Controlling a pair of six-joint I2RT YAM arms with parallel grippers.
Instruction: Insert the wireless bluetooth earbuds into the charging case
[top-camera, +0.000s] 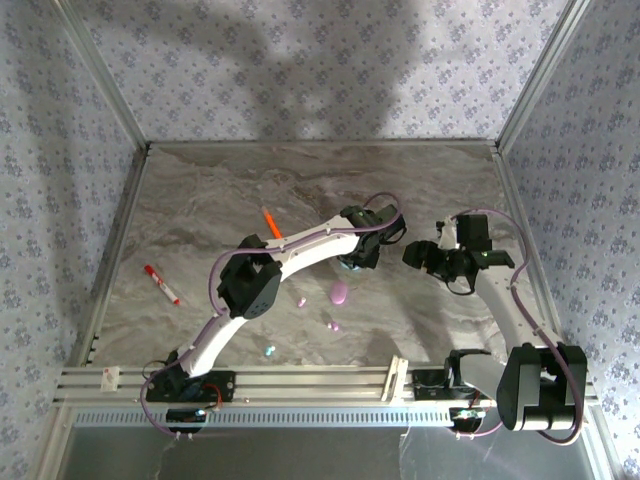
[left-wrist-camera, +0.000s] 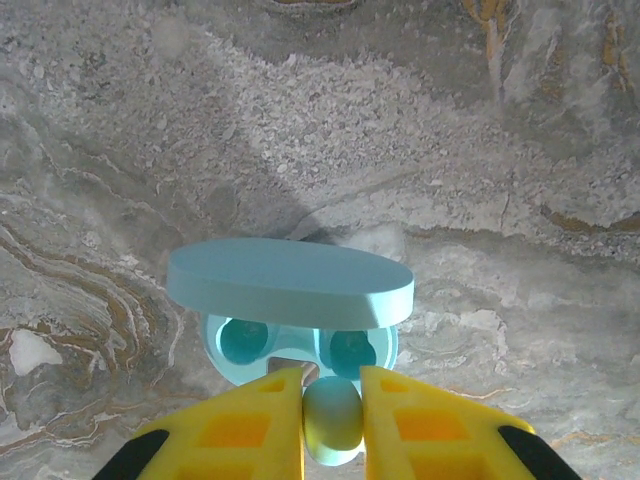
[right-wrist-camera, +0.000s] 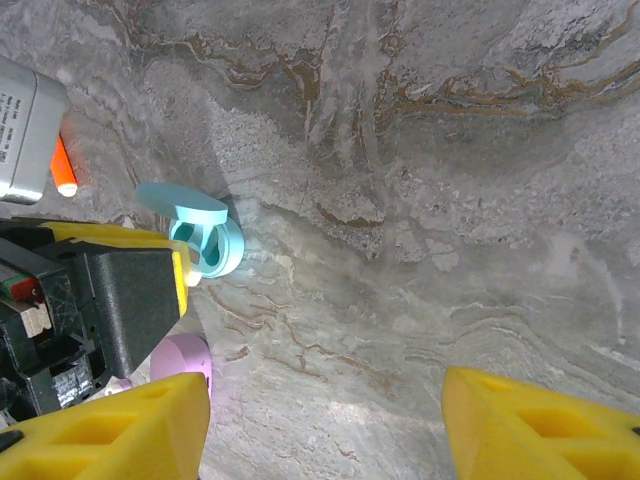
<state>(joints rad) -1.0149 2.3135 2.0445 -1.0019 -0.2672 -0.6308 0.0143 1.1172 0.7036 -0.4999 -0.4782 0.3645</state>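
The pale cyan charging case (left-wrist-camera: 300, 345) lies open on the marble table, lid (left-wrist-camera: 290, 283) raised, both wells bare. My left gripper (left-wrist-camera: 331, 380) is shut on a cyan earbud (left-wrist-camera: 332, 420), held just in front of the case's near edge. In the top view the left gripper (top-camera: 357, 262) hovers over that case (top-camera: 347, 266). A pink case (top-camera: 339, 292) lies nearby, with two pink earbuds (top-camera: 301, 301) (top-camera: 334, 325) and another cyan earbud (top-camera: 268, 350) loose on the table. My right gripper (top-camera: 418, 256) (right-wrist-camera: 320, 430) stands open to the right of the cyan case (right-wrist-camera: 205, 235), holding nothing.
An orange pen-like stick (top-camera: 270, 222) lies behind the left arm, and a red marker (top-camera: 160, 283) lies at the left. Metal frame posts and patterned walls bound the table (top-camera: 200, 200). The pink case (right-wrist-camera: 183, 360) sits in front of the cyan case.
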